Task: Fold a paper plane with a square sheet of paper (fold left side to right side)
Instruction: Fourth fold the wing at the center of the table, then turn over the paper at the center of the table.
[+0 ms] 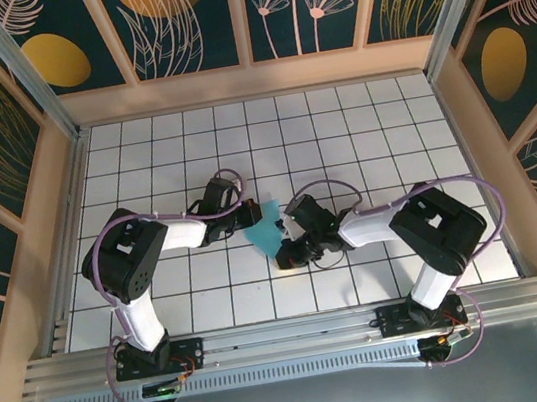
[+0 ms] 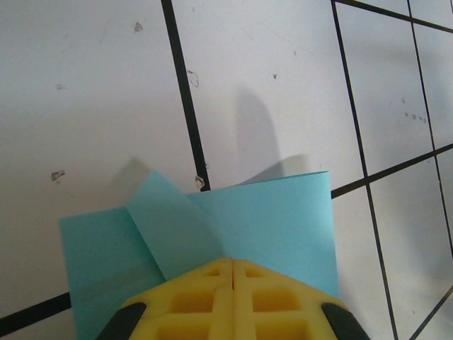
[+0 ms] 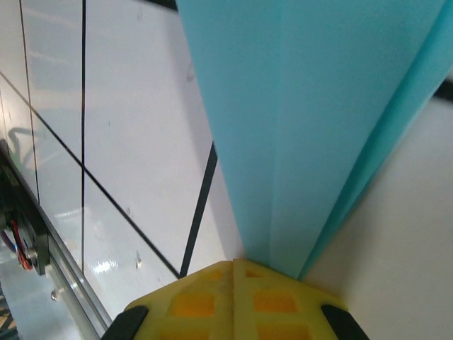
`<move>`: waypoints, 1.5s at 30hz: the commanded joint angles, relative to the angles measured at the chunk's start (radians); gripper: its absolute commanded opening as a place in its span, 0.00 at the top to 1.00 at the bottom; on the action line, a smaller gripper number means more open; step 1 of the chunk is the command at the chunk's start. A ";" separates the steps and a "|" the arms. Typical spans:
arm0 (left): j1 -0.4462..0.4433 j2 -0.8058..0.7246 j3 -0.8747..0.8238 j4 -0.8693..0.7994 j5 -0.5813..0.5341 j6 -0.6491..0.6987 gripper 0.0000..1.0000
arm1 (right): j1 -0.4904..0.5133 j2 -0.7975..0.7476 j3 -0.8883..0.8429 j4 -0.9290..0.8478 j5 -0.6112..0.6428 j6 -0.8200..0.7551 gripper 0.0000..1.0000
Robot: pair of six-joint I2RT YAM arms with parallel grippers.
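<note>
The left pincer [image 2: 232, 263], its yellow fingers pressed together, was clenched on one edge of the square sheet of paper [image 2: 276, 227], which was creased. The right pincer [image 3: 233, 263] grasped the opposite end. The sheet sat between both pincers, near the middle of the white gridded tabletop [image 1: 337, 120].
</note>
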 commanded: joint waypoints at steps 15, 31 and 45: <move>0.011 -0.372 -0.015 -0.119 -0.157 -0.013 0.70 | -0.154 -0.318 0.004 -0.051 0.145 -0.086 0.50; 0.011 -0.770 -0.251 -0.152 -0.428 -0.020 0.39 | -0.161 0.063 0.173 0.124 0.043 -0.150 0.59; 0.011 -0.874 -0.238 -0.168 -0.419 -0.017 0.37 | -0.173 -0.020 0.173 0.075 0.057 -0.151 1.00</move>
